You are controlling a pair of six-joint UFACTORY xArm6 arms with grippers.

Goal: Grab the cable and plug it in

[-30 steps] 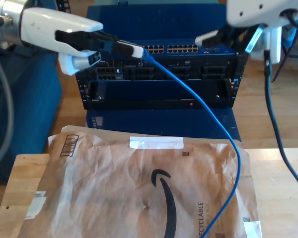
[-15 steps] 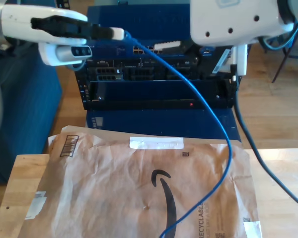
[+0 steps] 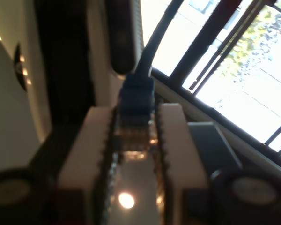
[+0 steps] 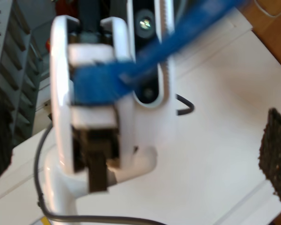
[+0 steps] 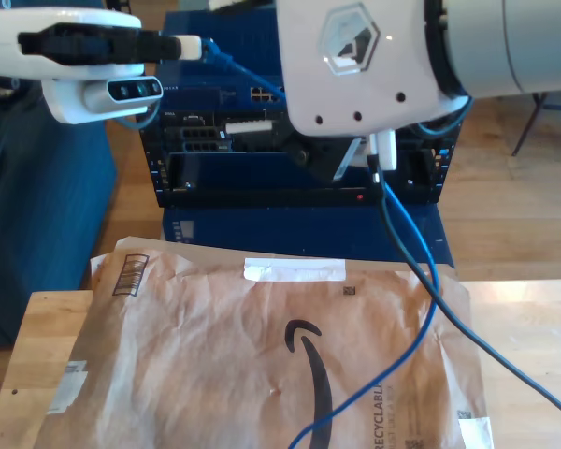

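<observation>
At the exterior view's left, the first pincer [image 5: 189, 47] reaches out level on a smooth white arm, its black body ending in pale fingers. It is closed on the plug end of the cable [image 5: 226, 58]. In the first wrist view, the small blue-and-clear plastic plug sits squarely between the two white fingers [image 3: 175, 140], whose inner faces are ridged. The thin blue cord leaves the fingertips and runs away from the pincer towards a bright window [image 3: 225, 70].

From the first pincer's tips the glossy blue cable slopes down and passes behind the second arm's bulky white housing. It comes out below that housing, beside a thicker black robot cable [image 5: 505, 360], and hangs in a long loose curve. The curve crosses a crinkled brown paper mailer [image 5: 215, 355], which lies flat on the pale wooden bench [image 5: 37, 327] well below both pincers.

Behind and below the first pincer stands a dark blue and black equipment rack [image 5: 215, 168], boxy, with a row of small ports along its upper unit.

The second pincer [image 5: 335, 161] hangs under the rounded white housing in the middle of the exterior view, in front of the rack. In the second wrist view a rough black pad [image 4: 276, 159] sits at one edge and a dark shape at the other, so its jaws stand wide with nothing between them. Ahead of them is the first pincer, clamped on the blue plug.
</observation>
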